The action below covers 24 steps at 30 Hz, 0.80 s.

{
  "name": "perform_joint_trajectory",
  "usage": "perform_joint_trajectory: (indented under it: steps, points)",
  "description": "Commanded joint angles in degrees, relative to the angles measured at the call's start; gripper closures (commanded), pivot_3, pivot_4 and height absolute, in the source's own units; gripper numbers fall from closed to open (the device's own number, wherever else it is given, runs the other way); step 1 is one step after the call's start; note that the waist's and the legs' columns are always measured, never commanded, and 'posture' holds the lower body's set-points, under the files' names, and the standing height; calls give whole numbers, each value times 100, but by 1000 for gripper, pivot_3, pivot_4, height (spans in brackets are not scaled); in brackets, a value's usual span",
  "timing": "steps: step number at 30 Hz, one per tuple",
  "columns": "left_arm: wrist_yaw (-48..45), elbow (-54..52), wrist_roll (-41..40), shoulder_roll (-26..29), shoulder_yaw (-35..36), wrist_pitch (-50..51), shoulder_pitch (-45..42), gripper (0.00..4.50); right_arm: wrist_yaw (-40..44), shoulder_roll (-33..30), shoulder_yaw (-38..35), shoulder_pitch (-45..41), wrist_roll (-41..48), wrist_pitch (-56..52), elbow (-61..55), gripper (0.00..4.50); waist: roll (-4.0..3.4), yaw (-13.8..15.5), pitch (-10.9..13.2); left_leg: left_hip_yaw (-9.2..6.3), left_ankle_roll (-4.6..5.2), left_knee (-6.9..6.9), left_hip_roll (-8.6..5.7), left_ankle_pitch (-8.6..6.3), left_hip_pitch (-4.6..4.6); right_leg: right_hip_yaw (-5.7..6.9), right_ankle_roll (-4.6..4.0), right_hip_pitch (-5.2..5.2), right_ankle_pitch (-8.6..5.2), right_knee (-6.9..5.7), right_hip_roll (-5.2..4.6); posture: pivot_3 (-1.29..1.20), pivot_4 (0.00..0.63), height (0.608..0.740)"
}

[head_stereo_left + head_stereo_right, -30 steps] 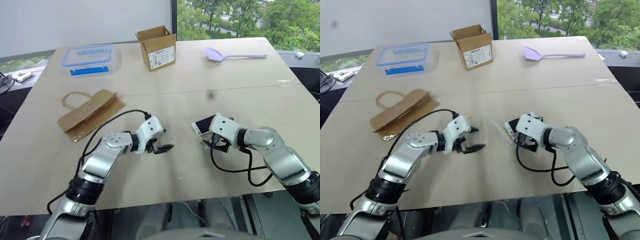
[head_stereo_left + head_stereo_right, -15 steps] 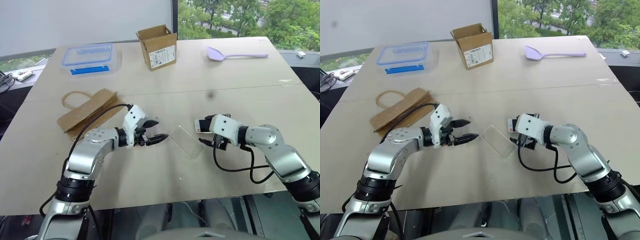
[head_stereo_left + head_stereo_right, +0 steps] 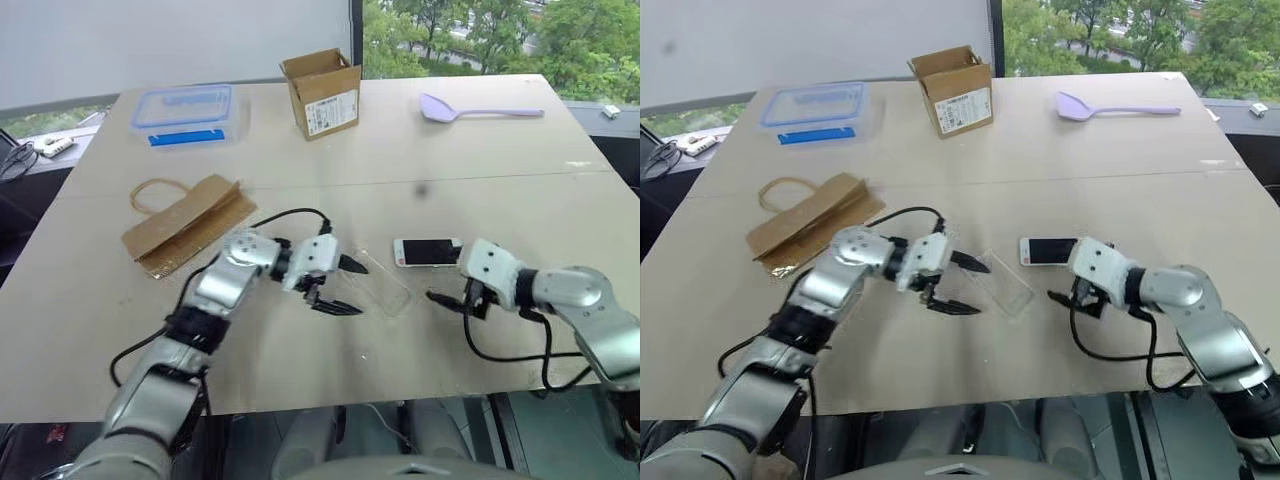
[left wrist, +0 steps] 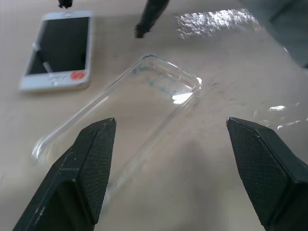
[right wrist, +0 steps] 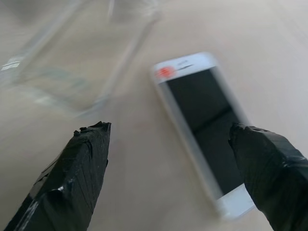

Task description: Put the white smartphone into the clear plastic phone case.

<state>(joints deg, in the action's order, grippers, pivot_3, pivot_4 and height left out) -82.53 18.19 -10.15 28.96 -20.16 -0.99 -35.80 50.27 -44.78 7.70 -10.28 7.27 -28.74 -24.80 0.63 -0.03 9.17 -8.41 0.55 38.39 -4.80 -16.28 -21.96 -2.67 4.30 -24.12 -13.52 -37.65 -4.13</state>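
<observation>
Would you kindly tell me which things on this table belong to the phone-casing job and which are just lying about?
Job:
- phone
- clear case
- left gripper, open
- right gripper, open

Lying about:
- cardboard box
- lidded plastic box
- paper bag
- purple spoon

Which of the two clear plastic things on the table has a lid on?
The blue-lidded clear box at the far left of the table. The clear plastic phone case between the pincers is an open shell, lying empty beside the white smartphone.
</observation>
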Motion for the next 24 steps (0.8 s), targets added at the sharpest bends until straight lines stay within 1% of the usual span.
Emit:
perform_joint_trajectory:
  steps: [1, 3, 5, 7, 8, 9, 10, 12, 16, 19, 21, 24]
  points:
    - [-174, 925, 321, -352, -215, -727, -501, 982, 147, -180, -471, 372, 336, -24, -533, 177, 2, -23, 1, 3, 0, 0, 0, 0, 0, -3, 0, 0, 0, 0, 0, 0, 150, 740]
    - [-495, 1486, 574, -434, -438, -1171, -787, 1557, 268, -256, -784, 818, 588, 48, -793, 164, 5, -38, 3, 0, 1, 1, -2, 0, 0, 0, 1, 0, 0, 0, 1, 0, 150, 740]
    - [-739, 1829, 695, -462, -548, -1371, -977, 2438, 387, -281, -1072, 1192, 846, 160, -962, 164, 6, -90, 3, 1, 1, -1, 0, -1, 0, 0, 1, 0, -1, -1, 3, 0, 150, 740]
    - [-935, 1977, 721, -460, -599, -1447, -1076, 3366, 416, -257, -1307, 1443, 1024, 194, -1052, 164, 6, -102, 4, 4, 2, -2, 3, -1, 4, -5, 2, 0, -1, -3, 5, 0, 150, 740]
    - [-935, 1942, 780, -397, -603, -1332, -1074, 3810, 382, -185, -1470, 1577, 1109, 282, -1115, 164, 6, -98, 4, 5, 3, -1, 3, -1, 6, -6, 2, 3, -1, -5, 6, 0, 150, 740]
    - [-929, 1916, 825, -349, -595, -1253, -1067, 4166, 347, -134, -1576, 1668, 1176, 344, -1166, 164, 6, -97, 3, 5, 10, 1, 3, -5, 8, -5, 2, 5, -1, -5, 6, 0, 150, 740]
    - [-864, 1811, 855, -283, -553, -1132, -1002, 4410, 321, -111, -1633, 1755, 1165, 473, -1190, 164, 6, -99, 3, 3, 17, 2, 3, -9, 14, -4, 3, 11, -1, -7, 6, 0, 150, 740]
    - [-712, 1528, 841, -177, -453, -744, -843, 4410, 261, -93, -1662, 1874, 1116, 619, -1226, 164, 6, -104, 3, 2, 20, 4, 4, -10, 24, -3, 4, 23, -1, -9, 7, 0, 150, 740]
    - [-191, -357, 456, 267, -77, 1251, -43, 4410, -26, 55, -1547, 1908, 935, 788, -1190, 164, 6, -170, 3, 1, 25, 3, 11, -13, 40, -5, 5, 34, -2, -16, 12, 0, 150, 740]
    - [215, -1358, 267, 419, 111, 2257, 290, 4410, -213, 122, -1419, 1716, 839, 717, -1115, 164, 4, -208, 4, 0, 23, 3, 12, -13, 38, -6, 4, 31, -3, -20, 11, 0, 150, 740]
    - [398, -1952, 162, 563, 165, 2792, 510, 4410, -470, 208, -1233, 1322, 683, 506, -900, 164, 6, -197, 5, -1, 21, 4, 10, -11, 37, -4, 4, 33, -2, -20, 9, 0, 150, 740]
    - [628, -2351, 96, 565, 150, 2981, 743, 4410, -453, 157, -838, 584, 524, 195, -295, 164, 6, -192, 5, 3, 16, 7, 9, -9, 38, -7, 4, 33, -2, -19, 8, 0, 150, 740]
